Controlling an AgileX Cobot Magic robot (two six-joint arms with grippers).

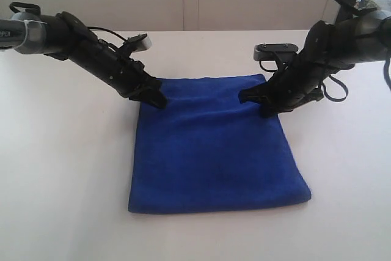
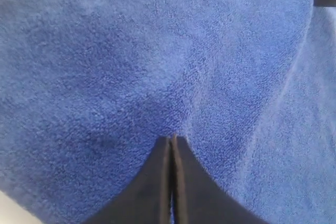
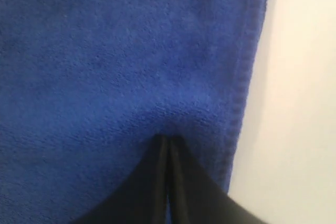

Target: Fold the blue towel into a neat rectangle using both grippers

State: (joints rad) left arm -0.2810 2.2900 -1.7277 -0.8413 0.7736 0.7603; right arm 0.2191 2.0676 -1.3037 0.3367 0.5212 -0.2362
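Observation:
The blue towel (image 1: 217, 151) lies flat on the white table as a roughly square folded sheet, its far edge between the two arms. My left gripper (image 1: 160, 103) is down on the far left corner. Its fingers meet at the tips (image 2: 172, 137), and the blue towel (image 2: 157, 51) puckers into creases around them. My right gripper (image 1: 252, 103) is at the far right corner. It is shut too (image 3: 168, 139), pinching the blue towel (image 3: 121, 51) close to its stitched side hem (image 3: 242, 93).
White table (image 1: 61, 181) surrounds the towel on all sides, and bare table (image 3: 299, 103) shows beside the hem. A pale wall runs behind the far table edge. Loose black cables (image 1: 333, 90) hang from the right arm.

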